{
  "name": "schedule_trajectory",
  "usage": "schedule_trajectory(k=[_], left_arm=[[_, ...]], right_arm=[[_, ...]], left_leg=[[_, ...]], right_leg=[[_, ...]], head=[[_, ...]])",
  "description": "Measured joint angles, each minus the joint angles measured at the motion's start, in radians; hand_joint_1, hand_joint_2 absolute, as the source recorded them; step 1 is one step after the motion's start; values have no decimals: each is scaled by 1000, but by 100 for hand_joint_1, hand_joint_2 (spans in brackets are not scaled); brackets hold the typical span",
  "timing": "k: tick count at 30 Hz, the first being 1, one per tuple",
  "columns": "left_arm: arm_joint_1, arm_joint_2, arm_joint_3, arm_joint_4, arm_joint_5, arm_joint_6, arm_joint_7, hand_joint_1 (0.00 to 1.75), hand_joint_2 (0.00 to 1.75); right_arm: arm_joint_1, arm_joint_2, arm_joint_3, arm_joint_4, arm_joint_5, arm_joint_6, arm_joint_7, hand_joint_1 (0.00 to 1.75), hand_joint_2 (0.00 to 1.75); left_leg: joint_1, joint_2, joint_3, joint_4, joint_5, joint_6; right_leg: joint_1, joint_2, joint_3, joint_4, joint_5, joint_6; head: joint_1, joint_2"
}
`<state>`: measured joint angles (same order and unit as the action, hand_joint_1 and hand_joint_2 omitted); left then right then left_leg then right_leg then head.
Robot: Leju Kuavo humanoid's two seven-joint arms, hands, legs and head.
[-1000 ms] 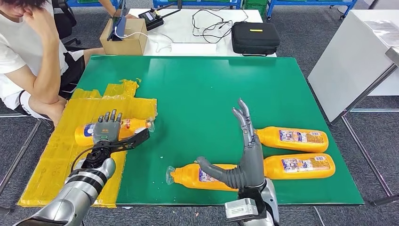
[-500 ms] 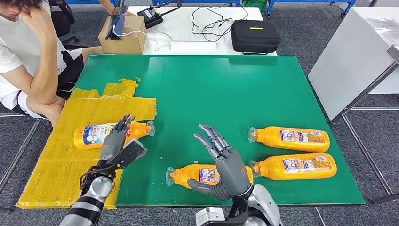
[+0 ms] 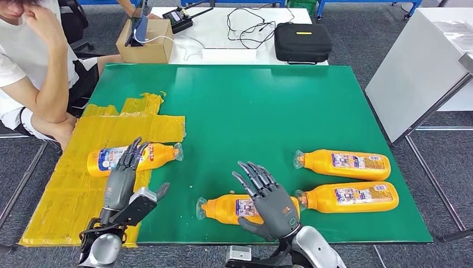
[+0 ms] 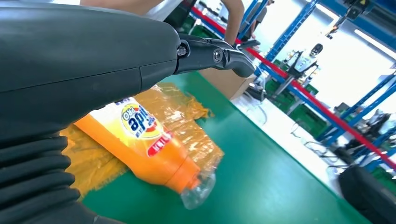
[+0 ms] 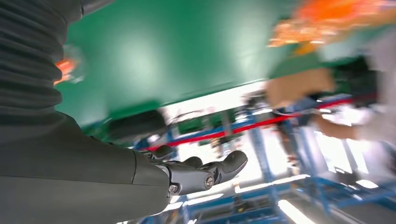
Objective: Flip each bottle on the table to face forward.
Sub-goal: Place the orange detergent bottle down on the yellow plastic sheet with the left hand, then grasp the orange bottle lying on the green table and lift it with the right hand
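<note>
Your left hand (image 3: 124, 184) hovers empty, fingers spread, beside the lower-left bottle (image 3: 134, 158); your right hand (image 3: 271, 202), fingers apart, covers the lower-centre bottle (image 3: 226, 208).

Black case (image 3: 303, 44) on white table (image 3: 223, 25); cardboard box (image 3: 145, 44); seated person (image 3: 33, 67).

Left robot hand (image 3: 120, 187) sits lower in the frame, off the leftmost bottle (image 3: 134, 158). Right robot hand (image 3: 270, 201) is lowered from upright, palm-down above the centre bottle (image 3: 231, 207).

Four bottles (image 3: 343, 163) on table (image 3: 251, 100)
</note>
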<state>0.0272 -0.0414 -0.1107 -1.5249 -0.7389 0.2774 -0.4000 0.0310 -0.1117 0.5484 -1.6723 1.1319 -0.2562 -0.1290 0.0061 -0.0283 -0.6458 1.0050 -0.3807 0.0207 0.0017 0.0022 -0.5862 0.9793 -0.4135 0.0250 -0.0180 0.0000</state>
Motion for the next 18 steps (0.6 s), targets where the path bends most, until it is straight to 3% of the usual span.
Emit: schedule_trajectory(k=[9, 18], left_arm=[[74, -16, -25, -140, 166, -110, -28, 0, 175], [92, -29, -42, -158, 188, -134, -31, 0, 175]], right_arm=[[-1, -28, -25, 95, 186, 24, 186, 0, 175], [2, -37, -66, 159, 221, 60, 240, 0, 175]], left_leg=[[-1, 0, -1, 0, 0, 0], [-1, 0, 0, 0, 0, 0]], right_leg=[[0, 0, 0, 0, 0, 0], [0, 0, 0, 0, 0, 0]], head=[[0, 0], [0, 0]])
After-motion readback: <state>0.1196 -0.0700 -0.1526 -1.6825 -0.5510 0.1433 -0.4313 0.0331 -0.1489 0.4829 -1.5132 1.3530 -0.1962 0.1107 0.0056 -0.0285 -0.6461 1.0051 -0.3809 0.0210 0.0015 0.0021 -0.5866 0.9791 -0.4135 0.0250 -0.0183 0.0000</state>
